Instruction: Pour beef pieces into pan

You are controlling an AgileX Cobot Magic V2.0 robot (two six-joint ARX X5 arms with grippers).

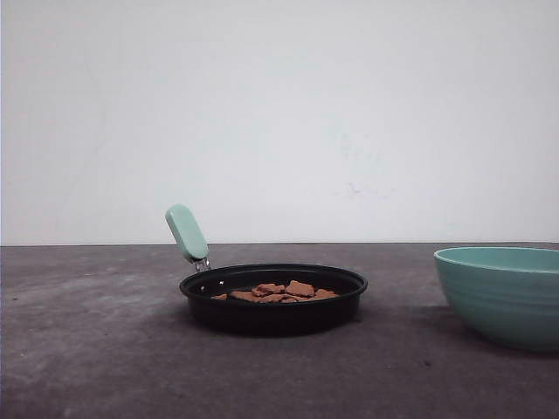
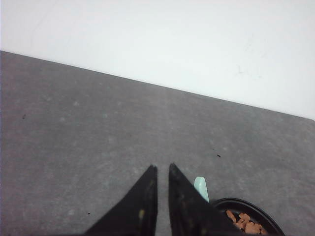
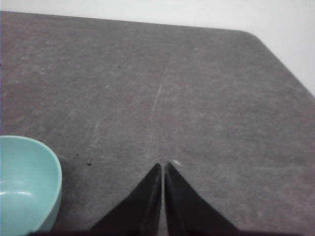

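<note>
The left claw (image 2: 163, 168) hangs above the table (image 2: 88, 128) with its two black fingers (image 2: 142, 206) tapering to tips that stand nearly together, only a narrow slit between them, holding nothing. Just beside this claw, on its inner side, sits the pan (image 2: 248, 206), its rim partly cut off by the picture's edge, with its mint-green handle (image 2: 201, 189) rising close against one finger. The beef pieces (image 2: 244, 223) lie inside the pan, near the claw but not touching it.

The table is a dark grey, mottled surface with pale scuffs, and a plain white wall (image 1: 279, 113) stands behind it. In the front view the pan (image 1: 273, 299) rests flat on the table (image 1: 87, 349), handle (image 1: 187, 232) tilted up and back to the left, the reddish-brown beef pieces (image 1: 279, 291) heaped on its floor.

To the right stands a ribbed teal-green bowl (image 1: 500, 295), well apart from the pan. The right claw (image 3: 163, 164) hovers over bare table (image 3: 197, 98), its fingers (image 3: 189, 211) almost closed and empty, with the bowl (image 3: 27, 182) near it on one side.
</note>
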